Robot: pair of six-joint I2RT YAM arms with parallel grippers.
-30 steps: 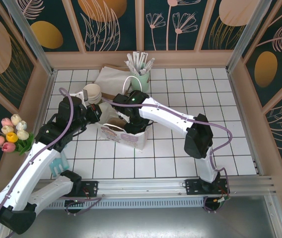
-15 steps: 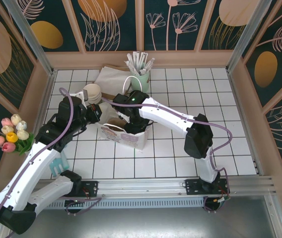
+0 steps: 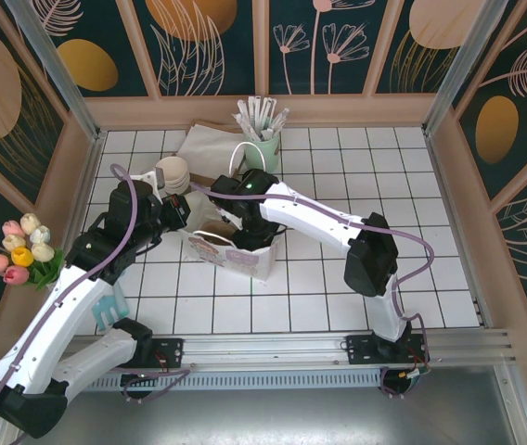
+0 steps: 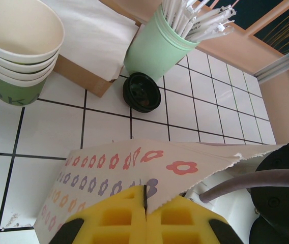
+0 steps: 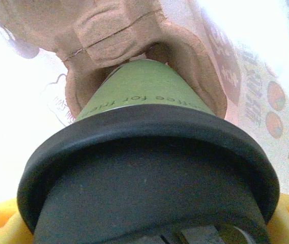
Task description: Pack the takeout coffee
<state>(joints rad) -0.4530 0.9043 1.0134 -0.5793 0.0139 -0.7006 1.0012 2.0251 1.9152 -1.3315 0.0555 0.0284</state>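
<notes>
Takeout coffee (image 5: 144, 96), green-sided with its black lid (image 5: 149, 173) on, has its base in a brown cardboard holder (image 5: 109, 35) inside the flowered paper bag (image 4: 109, 168) on the desk (image 4: 37, 127); my right jaws clasp it at the lid, and my left jaws are pinched together on the bag's top edge

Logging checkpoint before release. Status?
Left claw shut on floral paper bag rim. Right claw shut on lidded coffee cup, base at cardboard carrier in bag. Nothing blocking.
</notes>
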